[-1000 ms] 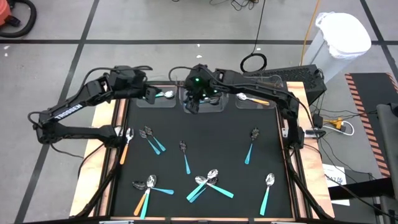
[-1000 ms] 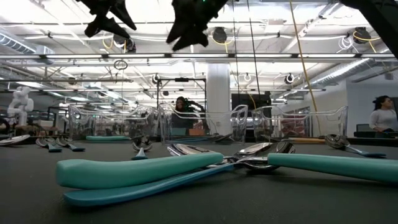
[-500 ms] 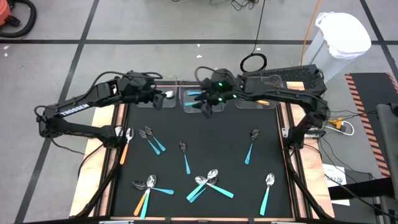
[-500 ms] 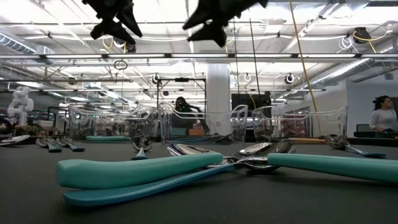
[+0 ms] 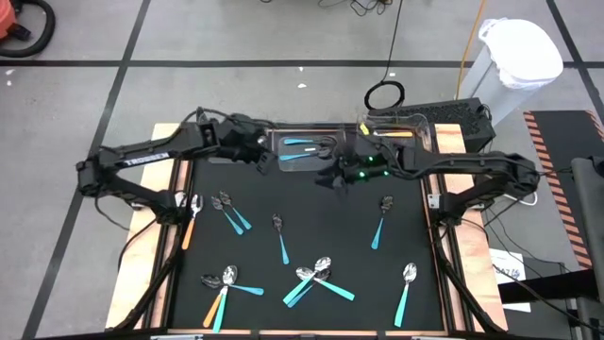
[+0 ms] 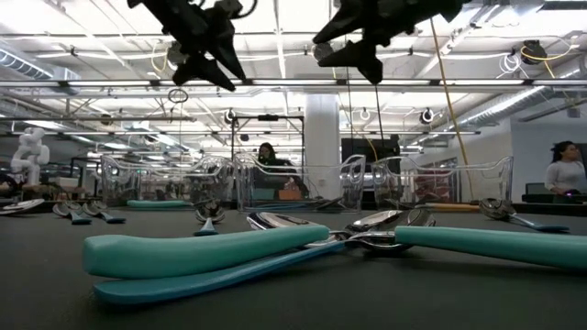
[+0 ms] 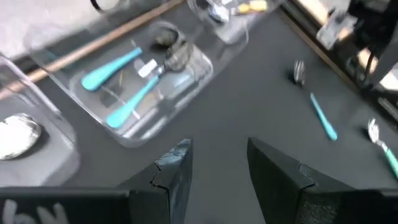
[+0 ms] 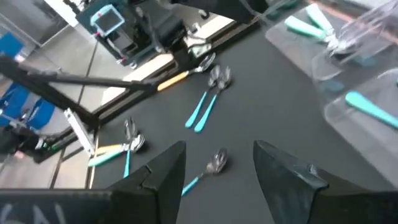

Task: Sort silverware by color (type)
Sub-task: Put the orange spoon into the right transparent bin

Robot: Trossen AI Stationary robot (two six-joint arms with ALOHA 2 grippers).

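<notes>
Silverware lay scattered across your mat, handles mostly pointing toward you; both the left gripper and right gripper hovered empty near the bins, fingers apart, the left one nearer.

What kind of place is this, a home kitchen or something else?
Probably a robotics lab or workshop, not a kitchen: a high ceiling with exposed pipes, a white robot figure at the far left, and cables lying on the grey floor.
</notes>
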